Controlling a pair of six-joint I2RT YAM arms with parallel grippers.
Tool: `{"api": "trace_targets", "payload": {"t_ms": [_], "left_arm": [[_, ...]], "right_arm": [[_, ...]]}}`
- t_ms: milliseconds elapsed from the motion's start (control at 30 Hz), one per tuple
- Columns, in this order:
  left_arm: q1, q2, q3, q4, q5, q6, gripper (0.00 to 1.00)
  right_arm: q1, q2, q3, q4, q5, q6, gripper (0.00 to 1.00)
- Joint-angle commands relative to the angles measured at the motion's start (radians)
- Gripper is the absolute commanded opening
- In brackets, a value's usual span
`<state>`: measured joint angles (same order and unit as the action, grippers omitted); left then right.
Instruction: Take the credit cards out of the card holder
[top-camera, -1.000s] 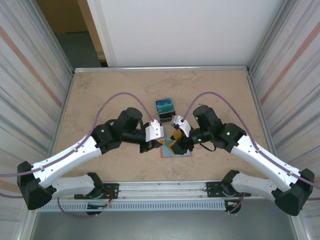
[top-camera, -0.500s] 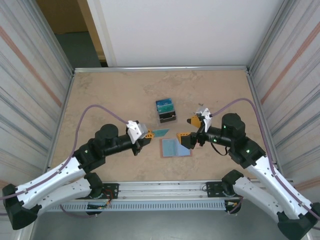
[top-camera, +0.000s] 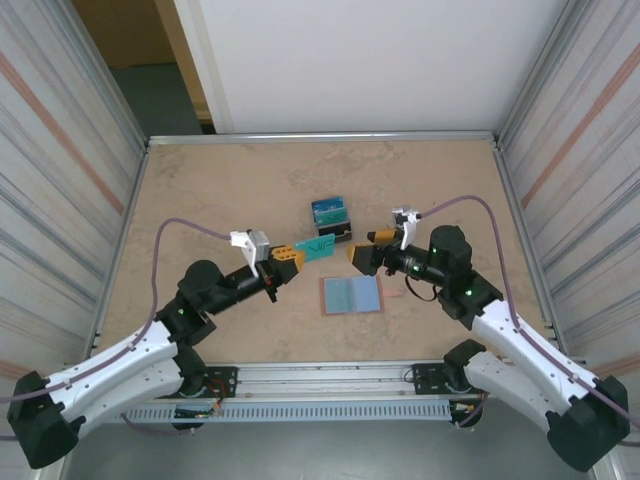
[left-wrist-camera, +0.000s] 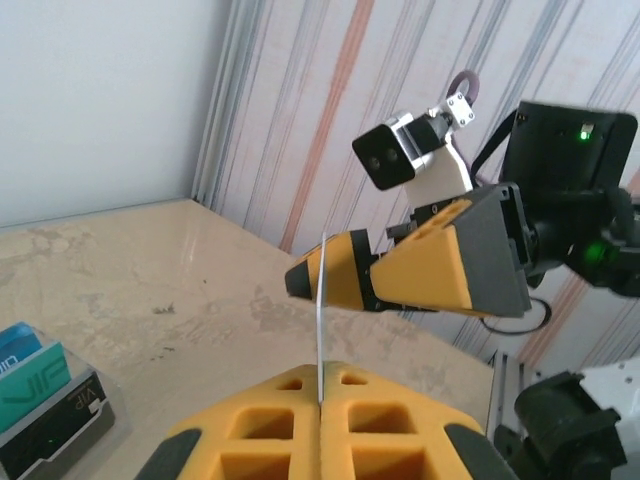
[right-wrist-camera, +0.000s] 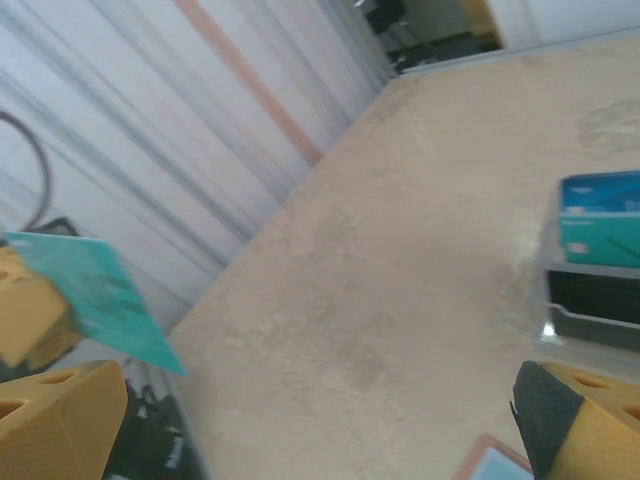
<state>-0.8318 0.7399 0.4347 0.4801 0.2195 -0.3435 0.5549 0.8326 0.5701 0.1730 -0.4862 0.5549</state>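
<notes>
Your left arm (top-camera: 210, 287) reaches in from the left. Its jaws are pressed fully together on one teal credit card (top-camera: 320, 246), pinching it by one end. The rest of the card sticks out toward the middle, held in the air above the tabletop (top-camera: 220, 190). From the left wrist view you see that card edge-on, a thin pale line rising upright from between the yellow pads (left-wrist-camera: 250, 435).

Your right arm (top-camera: 447, 262) faces it from the other side. Its jaws stand wide apart and have hold of nothing. Their tips are near the free end of the card, and in the top view a small gap shows between them and the card. In the right wrist view the card hangs tilted at the left, above that arm's own pads (right-wrist-camera: 60, 420), which sit spread at the two bottom corners.

The card holder (top-camera: 351, 295) lies opened flat on the tabletop just on the near side of both sets of jaws, toward the arm bases. It is light blue inside with a salmon-pink rim, and neither arm touches it. You cannot tell whether any cards sit in it.

Beyond the held card, a dark tiered stand (top-camera: 333, 228) sits on the tabletop with blue and teal cards (top-camera: 328, 209) upright in it.
</notes>
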Motion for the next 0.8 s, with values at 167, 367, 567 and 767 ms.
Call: {"api": "trace_targets", "payload": {"t_ms": [167, 367, 567, 767], "left_arm": [[0.024, 0.047, -0.024, 0.255, 0.061, -0.179, 0.0], [0.023, 0.077, -0.024, 0.301, 0.065, -0.196, 0.0], [0.025, 0.079, -0.03, 0.301, 0.058, -0.201, 0.0], [0.026, 0.075, -0.027, 0.281, 0.044, -0.203, 0.0]], "right_arm": [[0.024, 0.138, 0.033, 0.402, -0.282, 0.126, 0.94], [0.049, 0.251, 0.066, 0.544, -0.344, 0.189, 0.65], [0.06, 0.257, 0.08, 0.561, -0.343, 0.179, 0.28], [0.069, 0.236, 0.085, 0.505, -0.334, 0.139, 0.0]]}}
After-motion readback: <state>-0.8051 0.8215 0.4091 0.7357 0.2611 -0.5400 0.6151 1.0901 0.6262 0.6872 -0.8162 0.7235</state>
